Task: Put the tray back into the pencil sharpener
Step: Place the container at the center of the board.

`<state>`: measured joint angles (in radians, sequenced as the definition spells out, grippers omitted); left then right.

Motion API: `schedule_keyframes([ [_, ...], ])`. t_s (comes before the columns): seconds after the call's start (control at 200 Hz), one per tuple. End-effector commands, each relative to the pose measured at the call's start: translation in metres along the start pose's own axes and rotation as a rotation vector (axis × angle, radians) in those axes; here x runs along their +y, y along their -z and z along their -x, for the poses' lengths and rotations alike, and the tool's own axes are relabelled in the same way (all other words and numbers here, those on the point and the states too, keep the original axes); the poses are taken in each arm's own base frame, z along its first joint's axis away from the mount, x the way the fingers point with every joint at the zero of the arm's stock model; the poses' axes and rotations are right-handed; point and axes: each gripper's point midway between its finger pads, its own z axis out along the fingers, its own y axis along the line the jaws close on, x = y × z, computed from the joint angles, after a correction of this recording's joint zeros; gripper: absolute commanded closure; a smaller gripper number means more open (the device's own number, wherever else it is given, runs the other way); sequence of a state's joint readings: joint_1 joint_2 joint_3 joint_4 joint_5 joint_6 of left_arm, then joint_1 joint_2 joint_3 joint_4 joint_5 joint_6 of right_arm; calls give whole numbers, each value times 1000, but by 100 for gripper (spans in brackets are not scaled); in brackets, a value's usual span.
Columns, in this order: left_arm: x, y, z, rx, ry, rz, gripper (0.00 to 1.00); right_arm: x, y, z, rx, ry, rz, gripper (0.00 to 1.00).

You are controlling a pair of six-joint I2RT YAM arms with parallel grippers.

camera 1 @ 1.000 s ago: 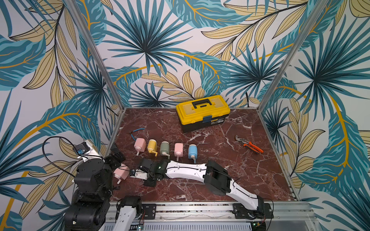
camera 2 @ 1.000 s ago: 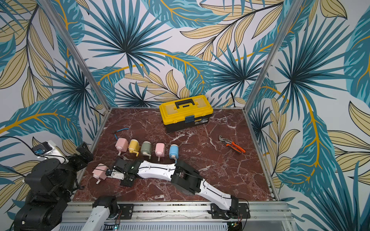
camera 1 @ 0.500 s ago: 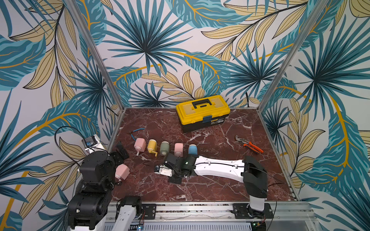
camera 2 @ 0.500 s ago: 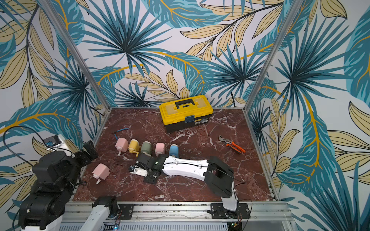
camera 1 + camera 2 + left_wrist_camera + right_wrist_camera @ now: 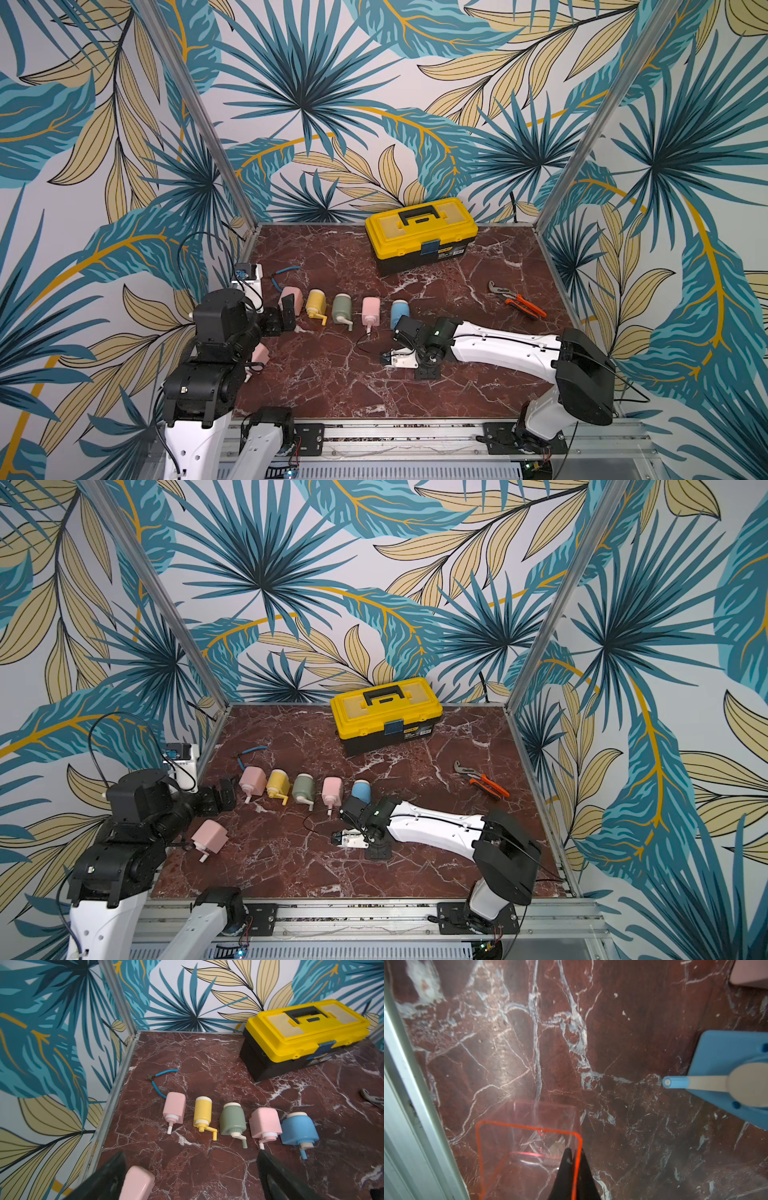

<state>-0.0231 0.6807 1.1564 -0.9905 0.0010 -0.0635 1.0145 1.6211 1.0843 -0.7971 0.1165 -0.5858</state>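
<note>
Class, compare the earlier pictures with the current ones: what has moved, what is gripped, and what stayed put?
The right gripper, shut on the clear tray, drew back toward the robot's right, from beside the lone pink sharpener to in front of the blue sharpener. The left gripper, open, swung toward the row of sharpeners. Sharpeners, toolbox and orange pliers stayed put.

Clear tray [image 5: 527,1145] with orange rim being pinched at one wall by clamped right gripper [image 5: 574,1152], staying low over table's middle, toward near edge; contact with surface unclear. Pink pencil sharpener [image 5: 210,835], boxy with rounded corners, lying on its side at near left, white crank stub pointing toward near edge, sitting well apart from tray.
</note>
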Motion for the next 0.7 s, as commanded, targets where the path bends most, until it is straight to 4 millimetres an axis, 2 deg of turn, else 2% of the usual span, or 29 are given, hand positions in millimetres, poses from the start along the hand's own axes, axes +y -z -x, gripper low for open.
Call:
schedule_keyframes([
  [0.0,-17,0,5,-23,-112,-99,0,1,-12,-13,67,46,15,100],
  [0.19,-28,-2,2,-17,-227,-166,0,-7,-24,-27,158,46,3,100],
  [0.33,-36,-5,-1,-11,-293,-215,1,-8,-29,-23,145,27,5,100],
  [0.516,-38,-14,-10,16,-403,-236,0,-9,-32,-21,133,-6,-4,81],
  [0.696,-30,-22,-11,51,-481,-196,1,-18,-12,-15,41,-111,-74,63],
])
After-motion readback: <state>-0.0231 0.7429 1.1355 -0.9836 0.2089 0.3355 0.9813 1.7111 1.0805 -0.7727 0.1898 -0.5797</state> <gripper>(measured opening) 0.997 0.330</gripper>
